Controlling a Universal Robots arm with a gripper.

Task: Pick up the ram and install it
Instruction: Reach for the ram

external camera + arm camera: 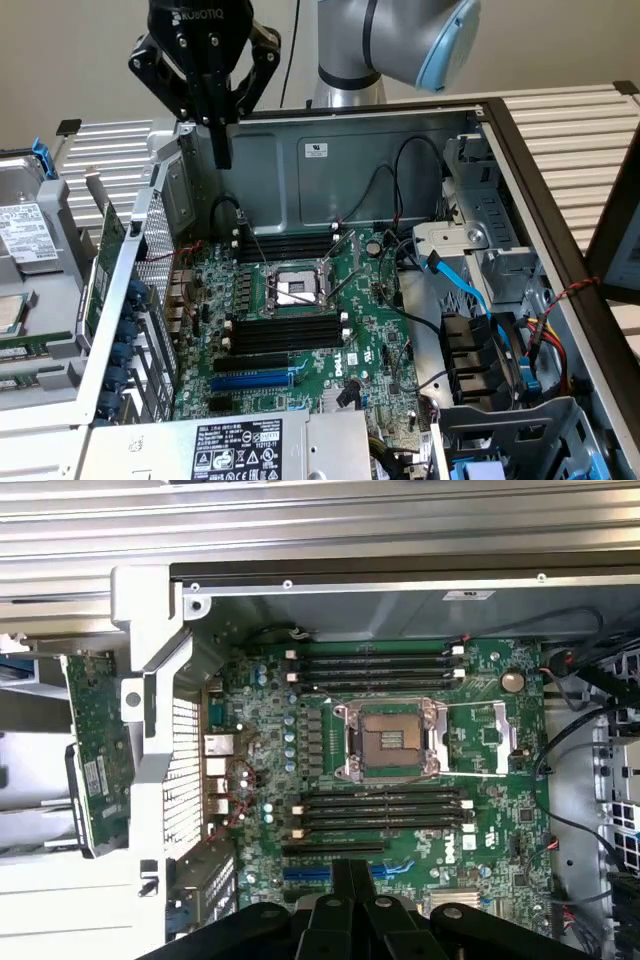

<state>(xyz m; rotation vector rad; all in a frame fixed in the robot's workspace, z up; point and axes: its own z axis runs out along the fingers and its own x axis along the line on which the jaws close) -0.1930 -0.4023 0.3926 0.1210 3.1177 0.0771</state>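
Observation:
The ram is a thin dark-green stick with a pale label. It lies in a grey tray outside the open computer case's wall, on the exterior view's left. In the wrist view an expansion card lies beyond the perforated metal wall. My gripper hangs above the case's back corner, to the right of and higher than the ram. Its black fingers are shut with nothing between them. Black memory slots with white clips flank the CPU socket on the green motherboard.
A blue slot lies in front of the nearer black slots. Cables and blue drive bays crowd the case on the exterior view's right. A power supply with labels sits at the front. Drives and trays rest outside the case.

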